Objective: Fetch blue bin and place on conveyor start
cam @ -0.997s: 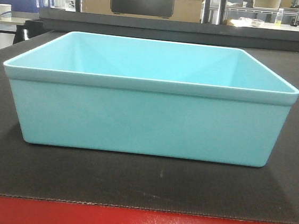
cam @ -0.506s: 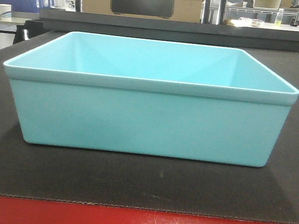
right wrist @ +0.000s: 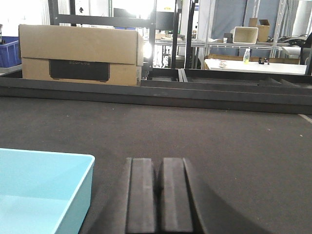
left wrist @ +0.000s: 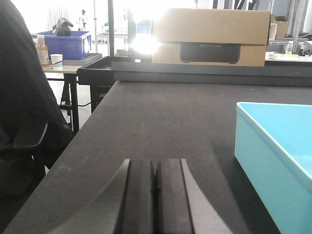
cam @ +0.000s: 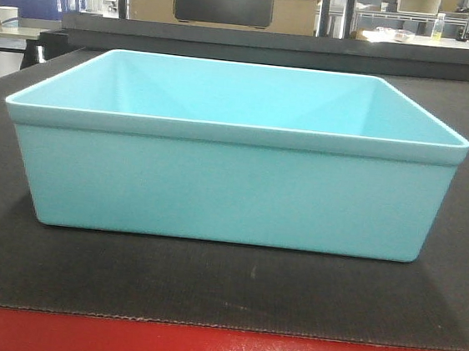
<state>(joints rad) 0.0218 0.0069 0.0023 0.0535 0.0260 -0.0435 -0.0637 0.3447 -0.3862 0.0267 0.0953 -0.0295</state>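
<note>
We see the bin [cam: 231, 188] sitting upright at the centre of the front frame on the belt [cam: 206, 286]. Our left gripper [left wrist: 155, 183] and right gripper [right wrist: 160, 187] sit low in their frames, jaws pressed together, holding nothing, beside the bin.

In the left wrist view the blue bin [left wrist: 273, 161] is cut off by the right and bottom edges, and in the right wrist view by the left and bottom edges. The left gripper [left wrist: 155, 195] and the right gripper [right wrist: 158, 195] run out at the bottom edge. The print on the cardboard box [right wrist: 80, 53] is too small to read.
</note>
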